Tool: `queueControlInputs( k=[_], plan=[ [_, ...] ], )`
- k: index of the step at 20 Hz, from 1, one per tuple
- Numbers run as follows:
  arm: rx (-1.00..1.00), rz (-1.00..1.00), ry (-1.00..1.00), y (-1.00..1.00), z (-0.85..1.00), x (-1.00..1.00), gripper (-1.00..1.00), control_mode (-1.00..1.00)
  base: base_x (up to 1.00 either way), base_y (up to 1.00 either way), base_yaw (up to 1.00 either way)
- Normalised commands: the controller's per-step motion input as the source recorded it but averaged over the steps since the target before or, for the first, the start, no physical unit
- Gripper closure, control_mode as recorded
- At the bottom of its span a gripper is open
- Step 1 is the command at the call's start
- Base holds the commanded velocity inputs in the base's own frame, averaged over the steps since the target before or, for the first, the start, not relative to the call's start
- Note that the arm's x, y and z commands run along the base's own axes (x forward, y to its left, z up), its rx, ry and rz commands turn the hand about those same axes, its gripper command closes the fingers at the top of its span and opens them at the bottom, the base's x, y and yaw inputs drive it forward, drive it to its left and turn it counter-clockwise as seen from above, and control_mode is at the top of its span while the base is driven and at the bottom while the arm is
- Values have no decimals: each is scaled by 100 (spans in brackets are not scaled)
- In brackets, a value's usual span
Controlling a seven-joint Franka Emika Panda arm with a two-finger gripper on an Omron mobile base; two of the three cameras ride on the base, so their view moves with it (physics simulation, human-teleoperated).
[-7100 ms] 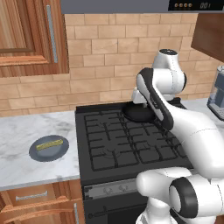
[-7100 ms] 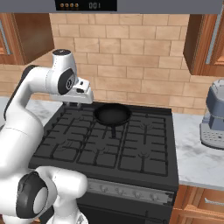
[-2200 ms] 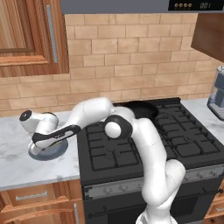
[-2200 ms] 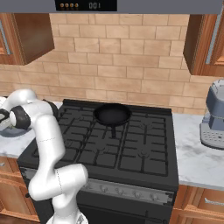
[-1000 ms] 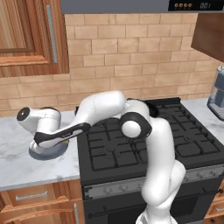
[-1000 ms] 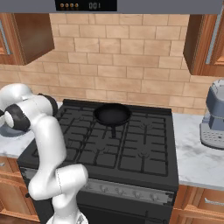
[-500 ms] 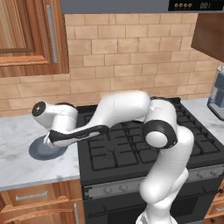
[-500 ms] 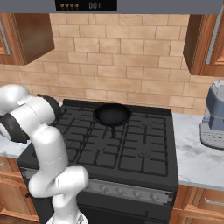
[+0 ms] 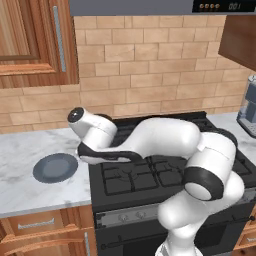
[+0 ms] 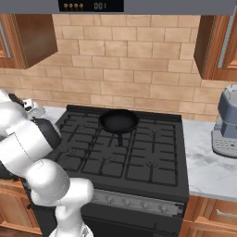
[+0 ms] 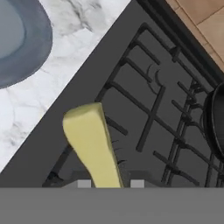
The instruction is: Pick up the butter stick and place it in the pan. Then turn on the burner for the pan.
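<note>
The black stove (image 10: 125,152) served as the landmark, its grates spanning the middle of the counter run; the white arm (image 9: 165,137) lay bent low across the stove's front half in the left base view, with its wrist reaching to the stove's left edge; a brick wall rose behind the stove, with wooden cabinets (image 9: 35,42) up and to either side of it, and a grey coffee machine (image 10: 226,122) stood on the marble counter (image 9: 30,150) to the stove's right; the pan (image 10: 119,121) sat on the stove's rear centre burner in the right base view, its short handle pointing toward the stove's front; in the hand view a curved slice of the pan (image 11: 217,124) showed at the stove's far side; the grey-blue plate (image 9: 55,167) lay on the marble just left of the stove, bare on top, and the hand view caught the plate's rim (image 11: 26,48) beyond the stove's edge strip; the gripper (image 11: 107,183) hung above the stove's left margin, its two finger tips pinching the butter stick (image 11: 92,146) between them; the stick rose from between the tips, tilted slightly, its free end over the stove's outer grate bars and the dark strip beside the marble, well apart from the pan.
</note>
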Motion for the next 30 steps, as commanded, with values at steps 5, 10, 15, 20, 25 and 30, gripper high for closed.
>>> queueControlInputs(
  k=[5, 10, 15, 20, 25, 30],
  plan=[
    [6, -17, 0, -100, 6, 0, 100, -100, 0, 0, 0],
    [2, -15, 0, -100, 14, 3, 100, -100, 0, 0, 0],
    [6, -12, 0, -95, 15, 30, 100, -100, 0, 0, 0],
    [11, -8, 4, -91, 7, 50, 100, -100, 0, 0, 0],
    [14, -4, 9, -84, 14, 67, 100, -100, 0, 0, 0],
    [15, 0, 10, -63, 5, 74, 100, -100, 0, 0, 0]
  ],
)
